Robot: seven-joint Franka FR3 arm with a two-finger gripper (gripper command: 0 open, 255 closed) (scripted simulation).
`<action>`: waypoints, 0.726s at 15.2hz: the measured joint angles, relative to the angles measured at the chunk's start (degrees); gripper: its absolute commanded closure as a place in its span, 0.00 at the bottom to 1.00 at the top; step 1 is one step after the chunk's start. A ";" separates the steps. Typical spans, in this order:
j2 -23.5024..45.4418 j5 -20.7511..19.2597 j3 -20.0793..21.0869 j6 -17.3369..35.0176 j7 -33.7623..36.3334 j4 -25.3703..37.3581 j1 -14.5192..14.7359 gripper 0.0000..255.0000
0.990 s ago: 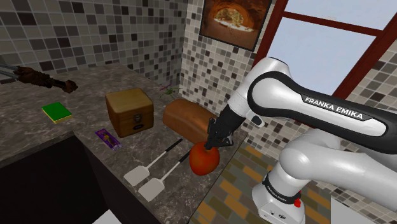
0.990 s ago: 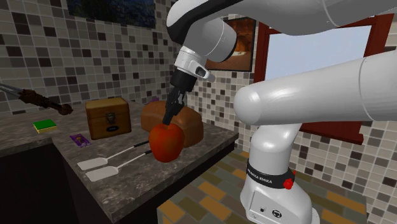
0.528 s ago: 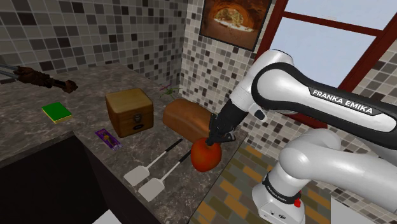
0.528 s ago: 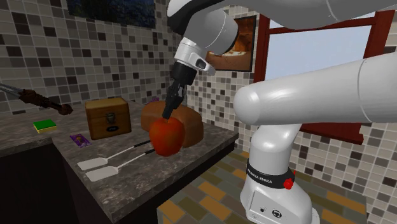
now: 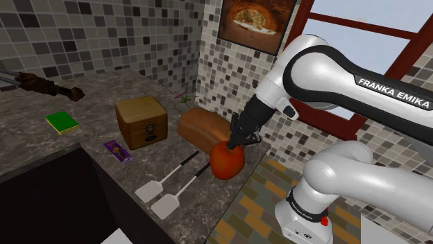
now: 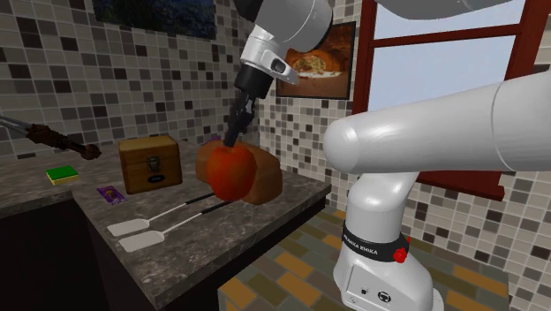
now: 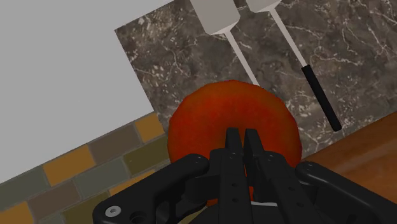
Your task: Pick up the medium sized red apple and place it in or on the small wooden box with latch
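The red apple point(image 5: 227, 161) hangs above the dark stone counter point(image 5: 97, 163), near its edge and in front of a brown loaf. My black gripper point(image 5: 236, 143) is shut on the apple's top and holds it clear of the surface. From the second exterior view the apple point(image 6: 230, 170) hangs under the gripper point(image 6: 231, 141), in front of the loaf. In the wrist view the fingers point(image 7: 234, 149) nearly meet over the apple point(image 7: 210, 121). The small wooden box with a latch point(image 5: 142, 122) stands closed on the counter, toward the shoulder view's left of the apple; it appears again point(image 6: 150, 164) beside the loaf.
The brown loaf point(image 5: 201, 129) lies between box and apple. Two white spatulas point(image 5: 156, 187) lie on the counter below the apple. A purple packet point(image 5: 118, 150) and a green sponge point(image 5: 62, 123) lie further left. The tiled wall is close behind.
The gripper has risen with the apple, lifting it higher off the counter and a little toward the loaf. The arm's elbow has swung upward.
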 measured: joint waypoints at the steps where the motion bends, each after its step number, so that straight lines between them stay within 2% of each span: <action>1: 0.06 -0.64 -0.61 -0.61 0.16 0.68 -0.26 1.00; 11: 1.68 -5.01 -4.73 -5.77 2.39 7.97 -2.09 1.00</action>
